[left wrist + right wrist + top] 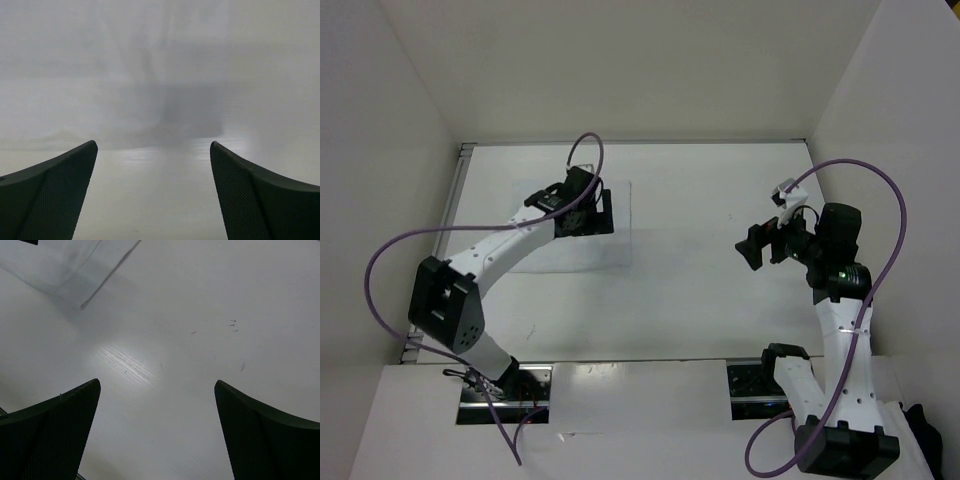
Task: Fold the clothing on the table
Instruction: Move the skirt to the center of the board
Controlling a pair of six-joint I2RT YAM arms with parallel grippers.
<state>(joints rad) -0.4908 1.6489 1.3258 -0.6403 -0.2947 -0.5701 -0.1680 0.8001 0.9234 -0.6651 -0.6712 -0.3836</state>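
The clothing (582,254) is a thin white sheet lying flat on the left half of the table (700,310). My left gripper (605,212) hangs low over the sheet's right part, open. In the left wrist view both fingers (55,195) stand wide apart, with only a blurred pale surface between them. My right gripper (751,248) is open over bare table well to the right of the clothing. In the right wrist view the right gripper (157,387) holds nothing, and a corner of the clothing (65,267) shows at the top left.
White wall panels (400,120) enclose the table on the left, back and right. A metal strip (458,190) runs along the left edge. Purple cables (390,250) loop off both arms. Small dark marks (232,325) dot the tabletop.
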